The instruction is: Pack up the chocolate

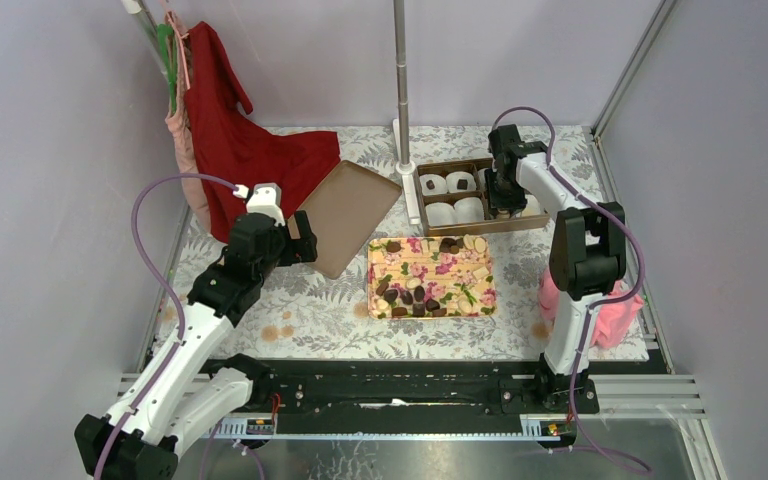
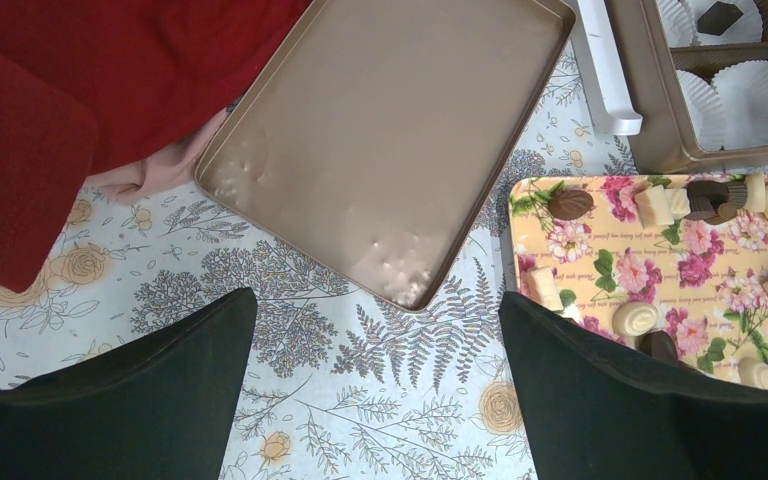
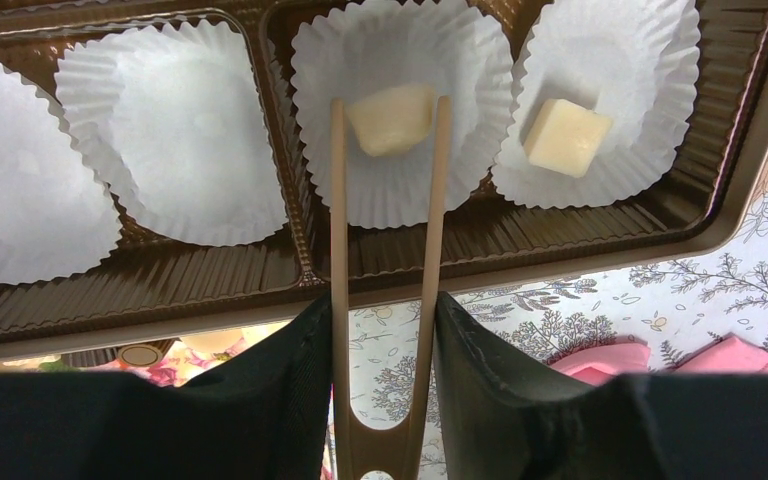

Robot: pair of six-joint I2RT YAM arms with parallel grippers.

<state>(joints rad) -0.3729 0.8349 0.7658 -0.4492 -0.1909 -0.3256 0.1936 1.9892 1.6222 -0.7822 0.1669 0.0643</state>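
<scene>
Several dark brown chocolate pieces lie with cream-white pieces on a floral tray; one dark leaf-shaped piece shows in the left wrist view. A brown box of white paper cups stands behind the tray, with dark pieces in two far cups. My right gripper is shut on tan tongs, whose tips pinch a cream-white piece over a paper cup. Another white piece sits in the neighbouring cup. My left gripper is open and empty above the tablecloth, left of the tray.
The box's brown lid lies upside down left of the tray, partly on a red cloth. A metal pole on a white base stands beside the box. A pink cloth lies by the right arm.
</scene>
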